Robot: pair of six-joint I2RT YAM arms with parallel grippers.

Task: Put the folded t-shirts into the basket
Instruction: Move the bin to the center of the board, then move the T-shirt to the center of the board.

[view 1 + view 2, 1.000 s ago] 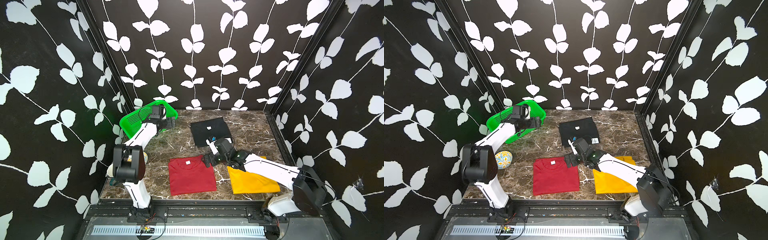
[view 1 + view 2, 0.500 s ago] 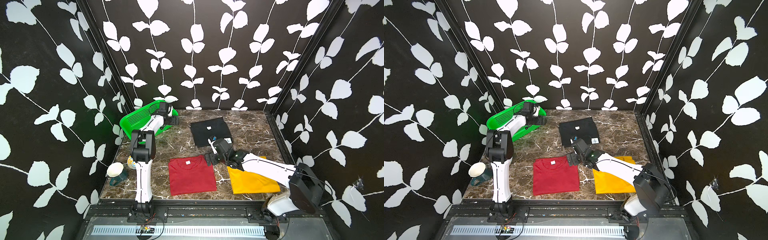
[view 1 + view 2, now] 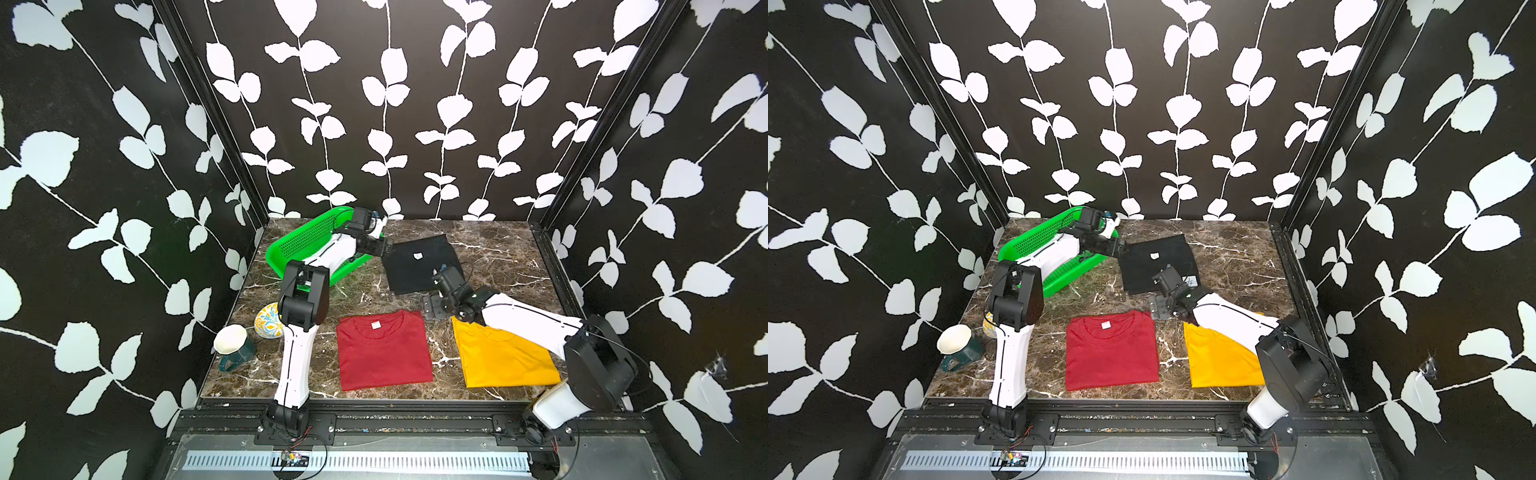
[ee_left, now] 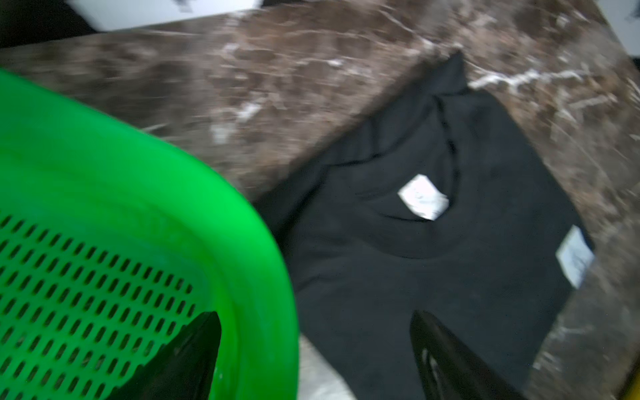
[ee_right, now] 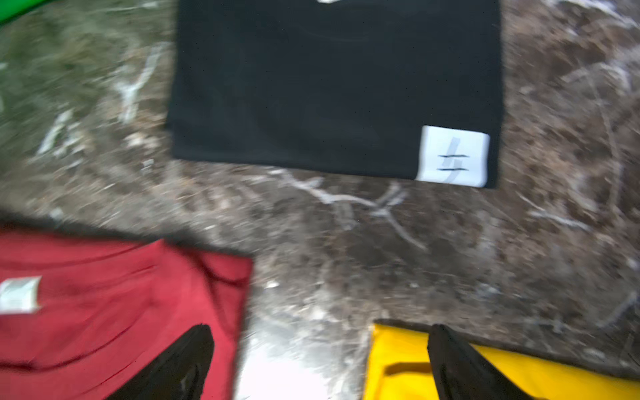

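A bright green basket (image 3: 309, 243) with rows of dark perforations is observed. Three folded t-shirts are recorded: one red (image 3: 383, 351), one yellow (image 3: 505, 361) and one black (image 3: 419, 266), the red and black each marked by a small white neck label. A white tag with grey strokes is noted on the black shirt. The tabletop (image 3: 498, 257) is dark brown marble veined in white. The walls (image 3: 415, 104) are black, patterned with white leaves on vines. A bowl (image 3: 268, 321) is patterned yellow and blue; a cup (image 3: 235, 347) is dark teal outside and cream inside.
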